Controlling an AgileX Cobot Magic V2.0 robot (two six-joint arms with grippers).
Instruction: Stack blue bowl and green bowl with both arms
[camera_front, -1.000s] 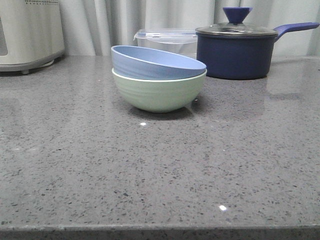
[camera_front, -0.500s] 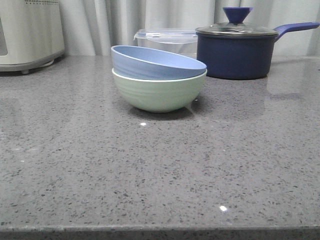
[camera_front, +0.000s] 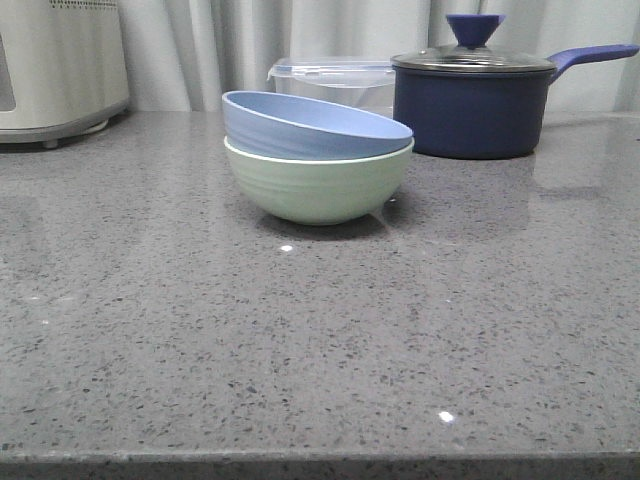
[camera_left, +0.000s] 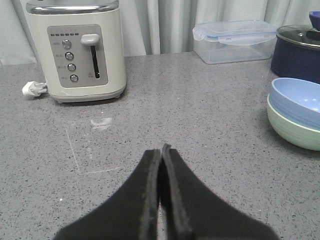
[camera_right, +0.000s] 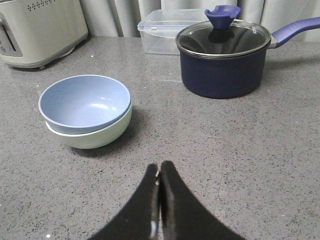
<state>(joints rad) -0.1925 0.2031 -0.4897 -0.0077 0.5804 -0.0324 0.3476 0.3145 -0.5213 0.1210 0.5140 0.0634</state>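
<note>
The blue bowl (camera_front: 310, 125) sits nested, slightly tilted, inside the green bowl (camera_front: 318, 185) on the grey counter (camera_front: 320, 340). The stack also shows in the left wrist view, blue bowl (camera_left: 298, 100) over green bowl (camera_left: 295, 131), and in the right wrist view, blue bowl (camera_right: 85, 102) in green bowl (camera_right: 97, 135). My left gripper (camera_left: 161, 148) is shut and empty, well away from the bowls. My right gripper (camera_right: 159, 165) is shut and empty, short of the stack. Neither arm shows in the front view.
A navy lidded saucepan (camera_front: 470, 105) with its handle pointing right stands behind the bowls. A clear plastic lidded box (camera_front: 335, 80) stands beside it. A cream toaster (camera_left: 77, 50) with its plug (camera_left: 32, 90) stands at the back left.
</note>
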